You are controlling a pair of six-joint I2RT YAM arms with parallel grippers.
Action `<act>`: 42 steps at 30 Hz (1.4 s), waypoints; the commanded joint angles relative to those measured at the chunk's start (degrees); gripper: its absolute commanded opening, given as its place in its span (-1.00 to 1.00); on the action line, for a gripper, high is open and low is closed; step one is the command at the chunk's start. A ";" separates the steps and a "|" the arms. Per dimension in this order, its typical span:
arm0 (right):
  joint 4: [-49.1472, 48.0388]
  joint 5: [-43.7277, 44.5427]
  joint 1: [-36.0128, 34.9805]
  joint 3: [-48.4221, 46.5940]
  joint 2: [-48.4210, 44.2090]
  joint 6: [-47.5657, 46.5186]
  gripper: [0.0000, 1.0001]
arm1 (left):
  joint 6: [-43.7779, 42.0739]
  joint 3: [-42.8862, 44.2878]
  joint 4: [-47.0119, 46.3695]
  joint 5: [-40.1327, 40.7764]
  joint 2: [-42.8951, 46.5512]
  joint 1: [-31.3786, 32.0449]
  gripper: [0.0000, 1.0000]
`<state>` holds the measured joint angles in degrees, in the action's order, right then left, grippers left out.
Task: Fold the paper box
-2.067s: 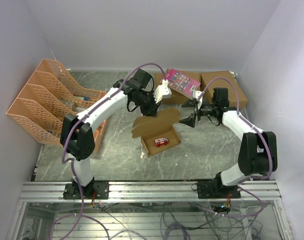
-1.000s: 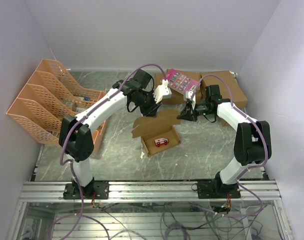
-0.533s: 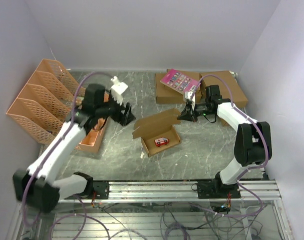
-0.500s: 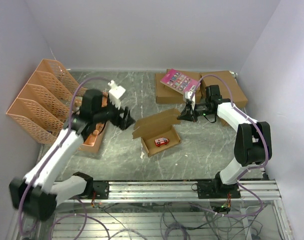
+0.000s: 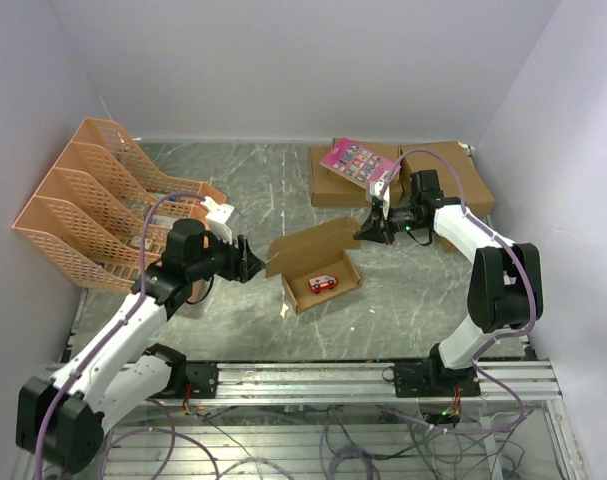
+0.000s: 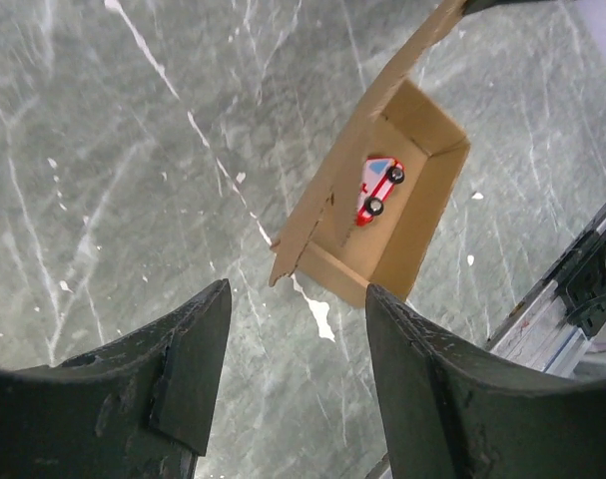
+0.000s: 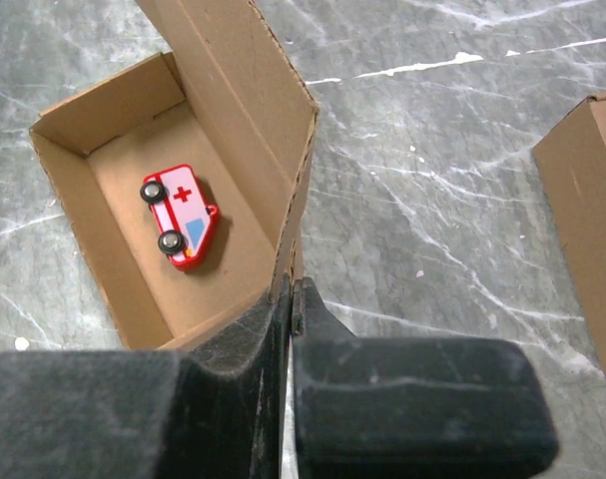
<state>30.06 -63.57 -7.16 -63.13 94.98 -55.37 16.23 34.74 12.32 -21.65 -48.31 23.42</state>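
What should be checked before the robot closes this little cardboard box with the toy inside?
1. Grip: right hand shut on the lid flap edge: ok.
2. Helper: left hand open, holding nothing: ok.
3. Contents: toy ambulance lying flat inside the paper box: ok.
4. Lid folded down: not ok, it stands raised.
5. Side tabs ready to tuck: cannot tell.
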 commanded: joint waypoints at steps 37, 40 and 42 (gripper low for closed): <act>-4.33 3.31 -1.64 0.17 -1.21 8.66 -1.00 | 1.68 1.50 -11.36 5.89 -14.41 8.22 -0.79; -8.67 5.93 -2.18 0.88 -2.69 15.49 -1.00 | 3.94 2.33 -11.78 10.10 -14.01 10.34 -0.86; -11.67 8.47 -3.21 1.89 -4.13 19.33 -1.00 | 5.34 3.23 -12.27 13.69 -14.27 11.87 -0.86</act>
<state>24.77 -59.57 -8.75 -62.92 94.28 -45.06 18.48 34.46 2.98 -15.29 -63.31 32.80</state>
